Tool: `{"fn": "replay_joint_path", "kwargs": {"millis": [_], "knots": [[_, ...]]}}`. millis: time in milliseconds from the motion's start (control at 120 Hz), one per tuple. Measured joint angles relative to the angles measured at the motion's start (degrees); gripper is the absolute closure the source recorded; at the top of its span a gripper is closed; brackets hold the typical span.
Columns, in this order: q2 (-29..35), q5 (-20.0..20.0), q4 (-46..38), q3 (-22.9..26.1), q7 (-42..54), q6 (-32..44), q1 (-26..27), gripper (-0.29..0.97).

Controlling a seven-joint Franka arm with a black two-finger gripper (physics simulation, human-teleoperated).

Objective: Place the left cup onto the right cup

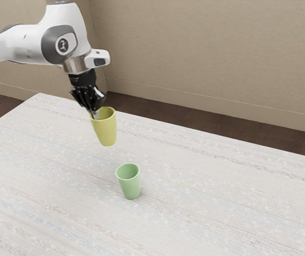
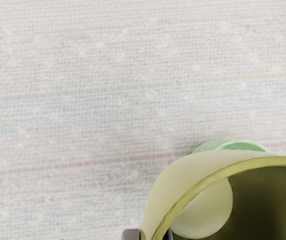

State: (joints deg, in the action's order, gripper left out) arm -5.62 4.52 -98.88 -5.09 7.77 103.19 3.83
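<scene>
Gripping hardware first: the black two-finger gripper (image 1: 95, 112) hung from the white arm at the exterior view's upper left. It was clenched on the rim of the yellow cup (image 1: 104, 128), apparently with one finger inside the wall and one outside, though the inner finger was mostly hidden. The cup was a smooth, matte, tapered tumbler, wider at the mouth than at the base. It hung clear of the table (image 1: 222, 202), tilted slightly, its mouth up and its base lowest.

The green cup (image 1: 128, 181) stood upright on the tabletop, lower and a little toward the exterior view's right of the held cup, and nearer the camera. The two cups were apart, not touching. It had the same tapered shape, a pale glossy-free finish and an open round mouth.

From the wrist camera, the yellow cup (image 2: 198, 180) showed as a thin curved wall with a shaded olive interior. The green cup (image 2: 228, 146) showed its rim just past that wall. The table (image 2: 108, 75) had a pale, woven-looking surface with faint coloured streaks running across it.
</scene>
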Motion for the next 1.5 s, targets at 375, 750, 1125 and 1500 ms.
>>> {"fn": "replay_joint_path", "kwargs": {"millis": [375, 750, 1125, 1500], "knots": [[1.6, 0.6, -2.9, 2.5, -5.3, -1.0, 0.3, 0.79], [-1.1, 1.0, -2.9, 3.1, -9.7, 0.5, 0.4, 0.79], [-2.9, 2.8, -3.4, 3.1, -12.1, 2.1, 0.4, 0.79], [-4.3, 4.2, -4.1, 3.5, -13.8, 3.8, 0.6, 0.79]]}}
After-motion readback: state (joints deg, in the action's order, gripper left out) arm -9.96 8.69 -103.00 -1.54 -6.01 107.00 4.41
